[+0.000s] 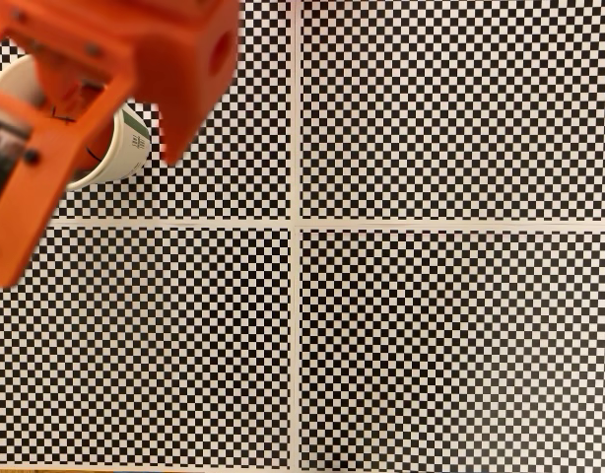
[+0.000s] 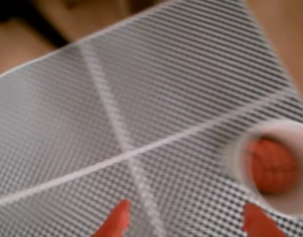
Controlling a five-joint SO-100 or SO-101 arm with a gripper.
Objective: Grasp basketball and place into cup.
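1. One ball, and it is down inside the cup: the wrist view shows the basketball (image 2: 272, 165) resting against the cream inner wall of the cup (image 2: 289, 202), orange-brown with a thin dark seam faintly visible through the blur.
2. Over in that same wrist view, the gripper (image 2: 188, 222) comes in from the bottom edge. One orange fingertip (image 2: 117, 222) sits at lower left, the other at lower right just below the cup's rim, and they are spread wide with bare checkered mat between them. The hand is released, holding nothing.
3. From the fixed view looking down, the orange arm (image 1: 125, 69) sweeps across the top-left corner, blurred, and covers most of the cup (image 1: 125, 158). A slice of white wall and rim peeks out beneath it, with the small green printed band showing on the side.
4. The cup stands upright in the upper-left panel of the checkered mat (image 1: 431, 335), near the left edge of the fixed view.
5. Pale strips cross the mat and split it into four panels.
6. In the wrist view, a tan surface shows beyond the mat's far edges, too soft to tell more.
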